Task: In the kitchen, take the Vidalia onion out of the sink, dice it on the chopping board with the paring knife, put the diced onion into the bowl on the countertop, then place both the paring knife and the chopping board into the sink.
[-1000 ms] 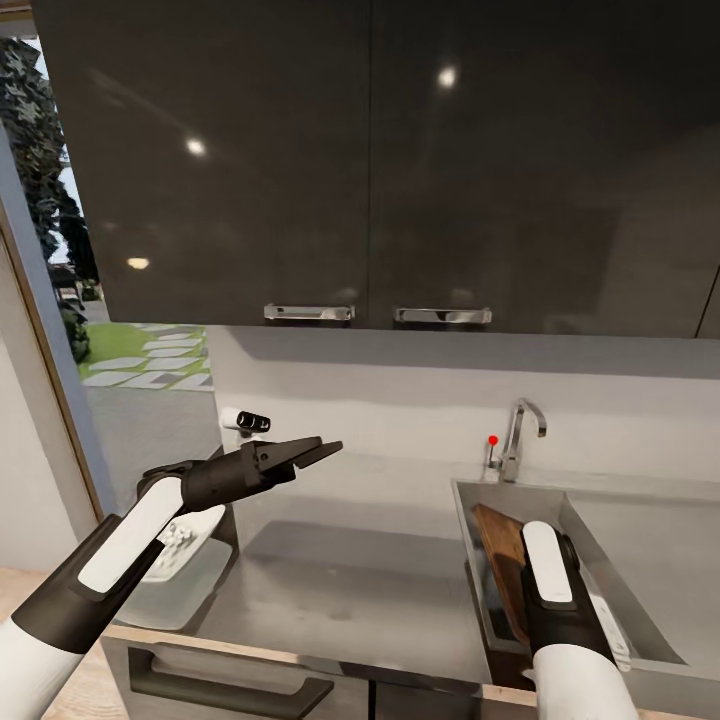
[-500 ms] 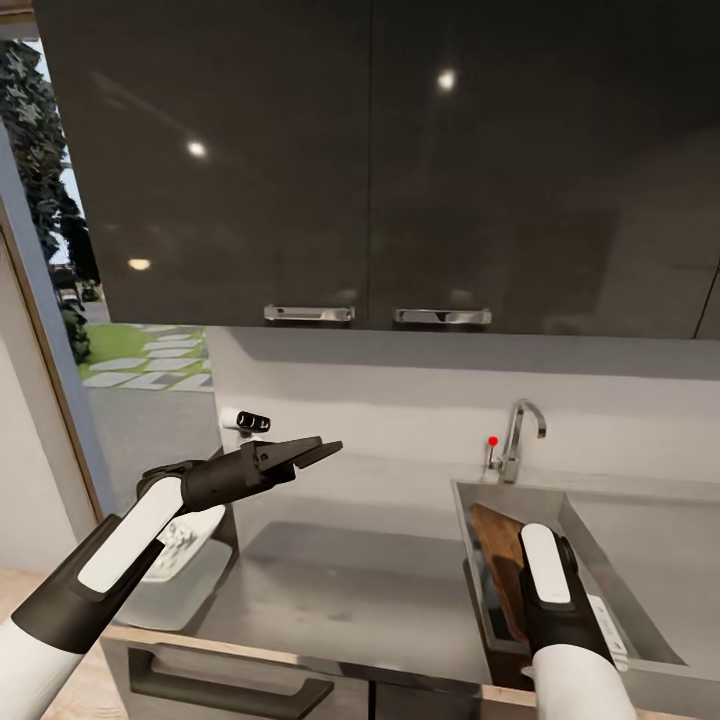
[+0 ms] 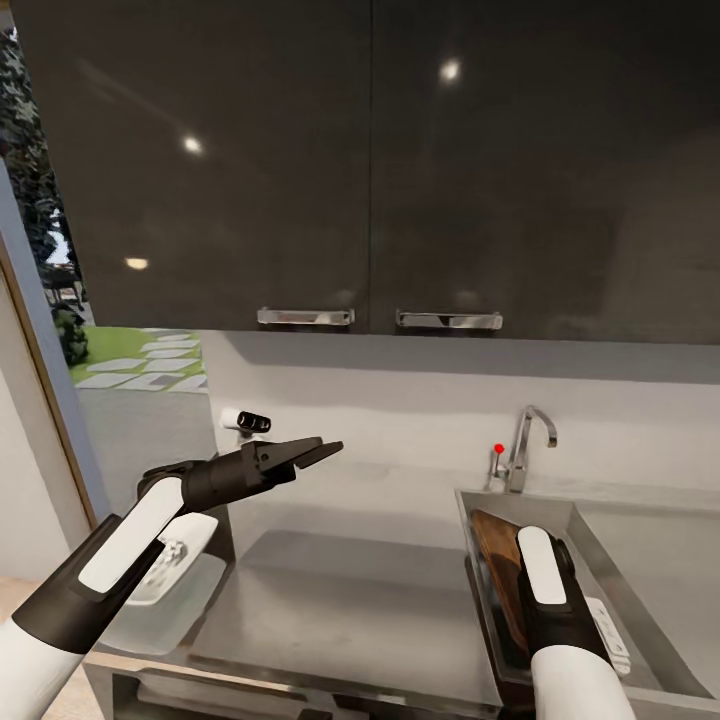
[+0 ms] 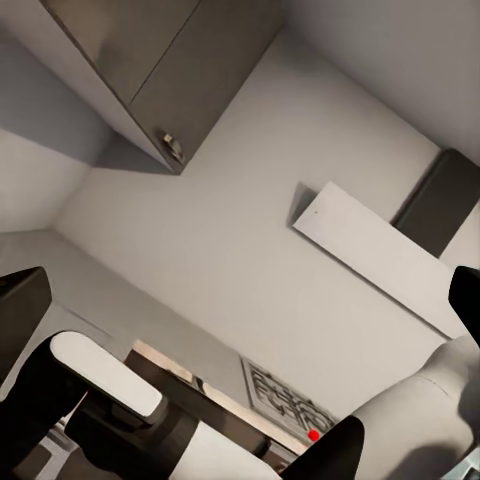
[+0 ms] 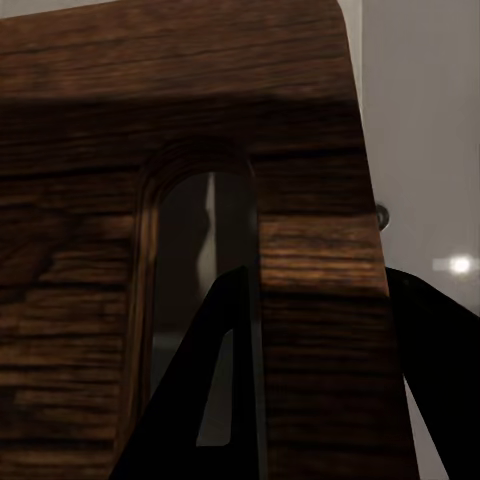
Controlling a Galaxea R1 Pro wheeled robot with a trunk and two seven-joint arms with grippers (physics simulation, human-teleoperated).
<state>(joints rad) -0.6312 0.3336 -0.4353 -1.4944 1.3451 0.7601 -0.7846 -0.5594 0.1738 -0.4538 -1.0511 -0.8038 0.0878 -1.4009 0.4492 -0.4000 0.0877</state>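
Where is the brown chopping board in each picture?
Head view: chopping board stands tilted in the sink, lower right, behind the right arm.
Left wrist view: I cannot make it out.
Right wrist view: it sits close up, handle slot in the middle.
Shared landmark: the right gripper, one finger through the slot.

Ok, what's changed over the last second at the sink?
Mostly the camera: the whole view shifted a little, with the faucet and cabinet handles sitting slightly elsewhere in frame. The right hand stays clamped on the board beside its handle slot, the board standing on edge inside the sink; any lowering is too slight to tell. The left hand hangs as before over the countertop.
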